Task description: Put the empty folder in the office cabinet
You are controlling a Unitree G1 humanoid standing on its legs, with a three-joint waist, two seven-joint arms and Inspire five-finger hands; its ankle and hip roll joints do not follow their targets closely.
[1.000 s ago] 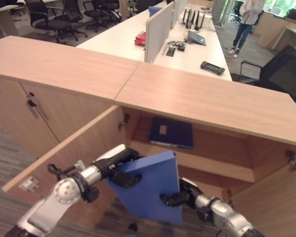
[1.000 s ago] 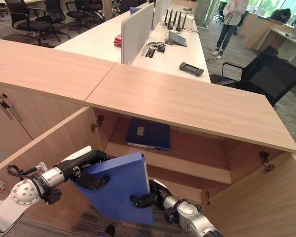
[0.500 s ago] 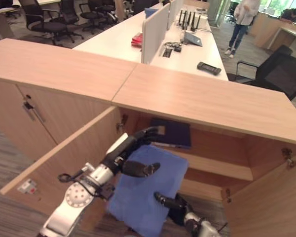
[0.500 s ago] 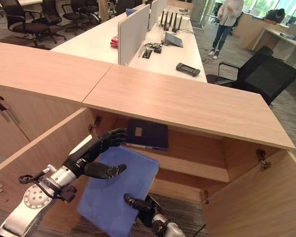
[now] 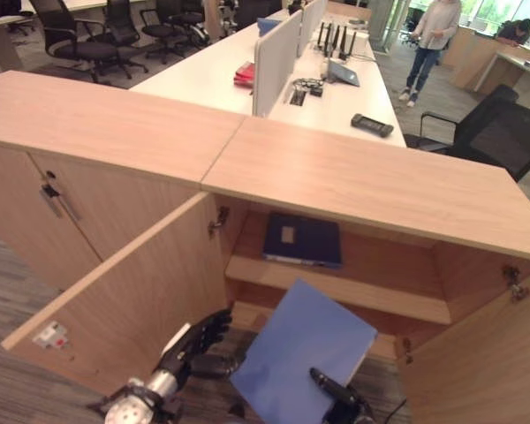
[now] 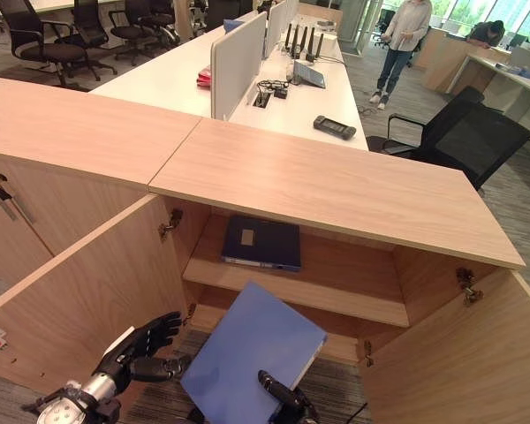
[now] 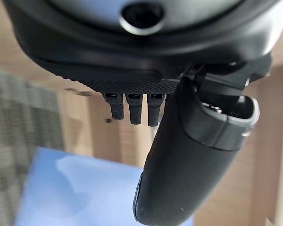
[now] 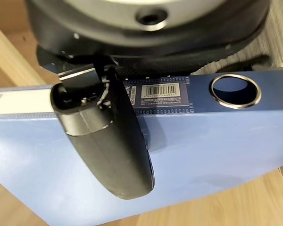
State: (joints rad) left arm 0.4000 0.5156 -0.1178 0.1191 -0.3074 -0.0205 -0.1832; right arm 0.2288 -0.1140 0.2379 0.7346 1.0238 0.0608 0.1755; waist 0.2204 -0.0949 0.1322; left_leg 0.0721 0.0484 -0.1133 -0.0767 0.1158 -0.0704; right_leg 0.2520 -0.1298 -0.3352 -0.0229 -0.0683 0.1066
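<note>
The empty blue folder hangs tilted in front of the open office cabinet, with its upper corner near the front edge of the shelf. My right hand is shut on its lower edge. In the right wrist view the thumb presses on the folder's face, close to the spine's ring hole. My left hand is open, low and just left of the folder, not touching it. Its straight fingers show in the left wrist view with the folder beyond them.
A dark blue folder lies flat on the upper shelf. The cabinet's left door and right door stand open on either side. A shut cabinet is at the left. Desks, office chairs and a standing person are behind.
My left hand has let go of the folder and dropped to the lower left. The folder has swung right and lower, held by my right hand alone.
</note>
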